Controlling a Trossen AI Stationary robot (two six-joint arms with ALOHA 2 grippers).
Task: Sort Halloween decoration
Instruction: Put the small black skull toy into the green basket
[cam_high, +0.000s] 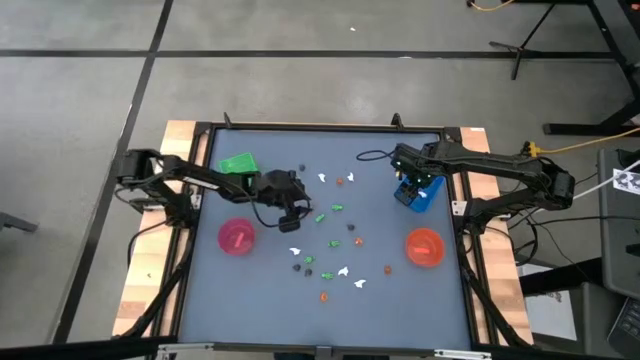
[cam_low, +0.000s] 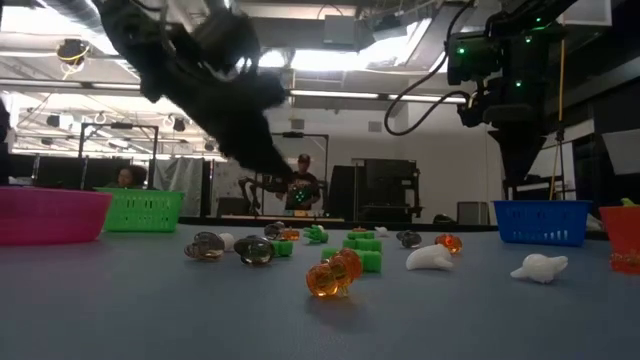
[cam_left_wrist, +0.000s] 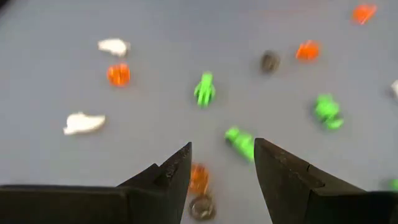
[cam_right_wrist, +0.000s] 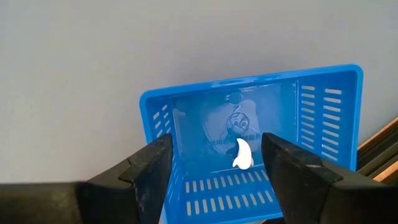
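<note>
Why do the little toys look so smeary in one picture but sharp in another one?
In the left wrist view the green figure and white figure look smeared, as in motion blur. In the low view the near orange figure is crisp and shiny, while the room behind is soft, with bright ceiling lights glaring. In the right wrist view the blue basket and the white figure inside it are sharp.
</note>
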